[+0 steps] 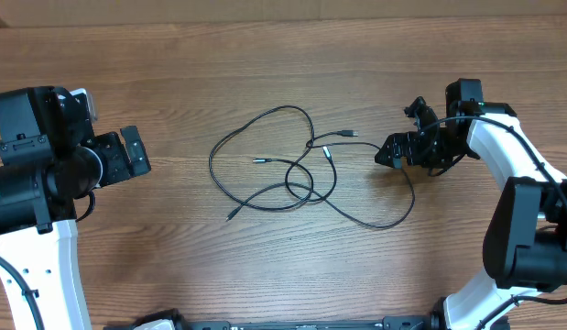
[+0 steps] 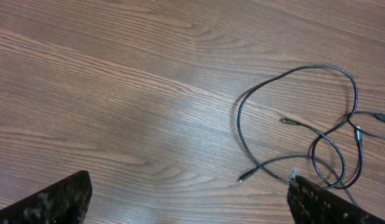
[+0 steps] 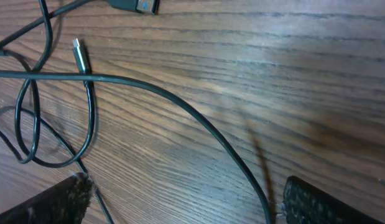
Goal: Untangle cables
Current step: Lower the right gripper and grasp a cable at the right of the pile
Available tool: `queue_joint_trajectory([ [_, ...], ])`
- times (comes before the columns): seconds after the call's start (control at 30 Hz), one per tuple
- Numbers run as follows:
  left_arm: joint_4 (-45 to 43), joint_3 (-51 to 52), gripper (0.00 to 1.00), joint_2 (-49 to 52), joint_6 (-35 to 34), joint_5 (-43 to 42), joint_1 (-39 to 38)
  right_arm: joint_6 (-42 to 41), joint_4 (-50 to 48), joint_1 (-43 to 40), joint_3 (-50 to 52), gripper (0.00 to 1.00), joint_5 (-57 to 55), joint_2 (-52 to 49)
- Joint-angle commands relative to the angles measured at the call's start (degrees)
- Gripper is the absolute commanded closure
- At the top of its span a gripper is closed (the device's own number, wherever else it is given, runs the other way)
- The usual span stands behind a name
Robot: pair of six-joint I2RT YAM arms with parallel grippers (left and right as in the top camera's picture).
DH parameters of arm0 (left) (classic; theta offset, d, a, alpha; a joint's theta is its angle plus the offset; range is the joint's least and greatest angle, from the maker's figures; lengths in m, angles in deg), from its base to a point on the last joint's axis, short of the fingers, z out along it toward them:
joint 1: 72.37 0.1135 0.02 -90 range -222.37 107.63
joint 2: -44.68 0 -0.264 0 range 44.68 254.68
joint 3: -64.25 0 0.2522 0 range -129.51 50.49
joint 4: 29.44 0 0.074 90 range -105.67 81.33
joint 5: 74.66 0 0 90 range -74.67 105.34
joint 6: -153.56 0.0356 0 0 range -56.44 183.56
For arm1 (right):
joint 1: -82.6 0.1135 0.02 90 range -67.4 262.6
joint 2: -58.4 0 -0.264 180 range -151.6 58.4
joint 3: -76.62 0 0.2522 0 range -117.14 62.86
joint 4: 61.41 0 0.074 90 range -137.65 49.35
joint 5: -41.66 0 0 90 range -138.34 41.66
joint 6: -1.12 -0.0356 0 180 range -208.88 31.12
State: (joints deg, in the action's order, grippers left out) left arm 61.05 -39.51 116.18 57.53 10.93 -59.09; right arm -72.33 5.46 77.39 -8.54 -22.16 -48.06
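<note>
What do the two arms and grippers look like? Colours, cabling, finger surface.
Both arms match: white curved links, left arm and right arm, joined by blocky black joint housings. A thin black cable runs along the right arm's white link. Left gripper and right gripper are all black; wrist views show finger pads with a rough, pale-speckled surface. No readable markings.

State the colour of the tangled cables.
Black cables, with a silvery plug tip; clearest in the right wrist view.

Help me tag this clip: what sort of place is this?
Likely a robotics lab bench: a wood-grain table, left arm and right arm at its sides, thin black cables loose between them.
</note>
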Motion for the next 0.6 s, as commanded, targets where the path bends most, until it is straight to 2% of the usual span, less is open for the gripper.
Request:
queue_joint_trajectory([
  [0.0, -0.11, -0.48, 0.0, -0.63, 0.02, 0.37, 0.31, 3.32, -0.39, 0.02, -0.92, 0.04, 1.09, -0.09],
  [0.57, -0.11, -0.48, 0.0, -0.63, 0.02, 0.35, 0.31, 4.72, -8.46, 0.02, 7.43, 0.03, 4.0, -0.09],
])
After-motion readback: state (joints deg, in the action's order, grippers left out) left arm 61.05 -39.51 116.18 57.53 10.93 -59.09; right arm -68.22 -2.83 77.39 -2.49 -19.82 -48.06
